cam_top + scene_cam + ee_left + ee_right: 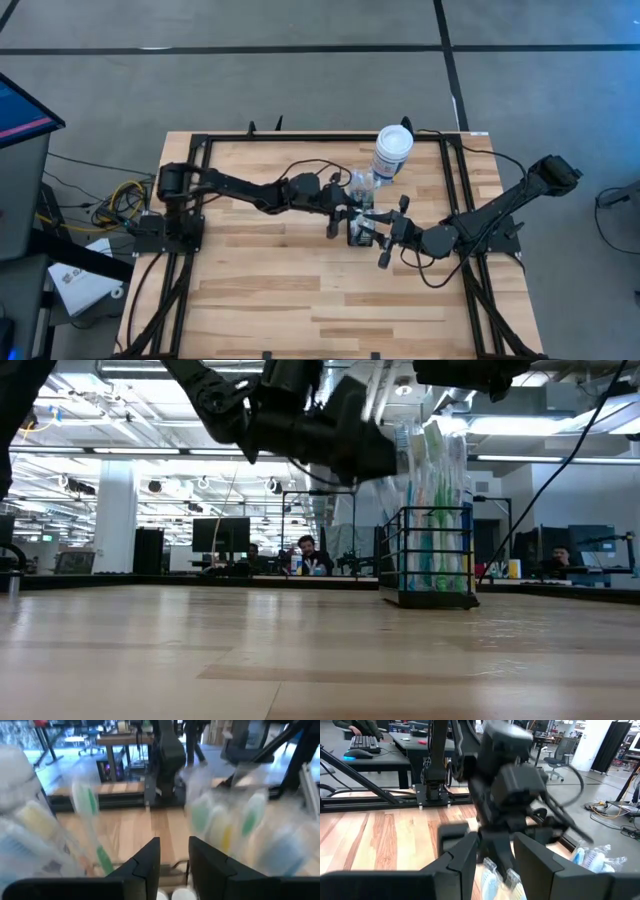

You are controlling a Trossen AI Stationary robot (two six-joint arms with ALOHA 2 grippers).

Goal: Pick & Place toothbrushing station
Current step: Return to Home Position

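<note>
The toothbrushing station (pixel 361 228) is a small black wire caddy (pixel 430 565) holding packed toothbrushes (pixel 220 820). It stands near the table's middle, and in the low view its base (pixel 430 602) looks to be on the wood. My left gripper (pixel 347 214) reaches in level from the left, at the height of the packs' upper part (pixel 385 455), with packs on both sides of it (pixel 175 855). My right gripper (pixel 380 233) hovers open with its fingertips over the caddy, above the pack tops (pixel 495 852). It faces my left gripper.
A white canister with a blue label (pixel 392 152) sits at the far edge, behind the caddy. Black frame rails (pixel 300 137) run round the table top. Bare wood (pixel 300 300) lies toward the near edge.
</note>
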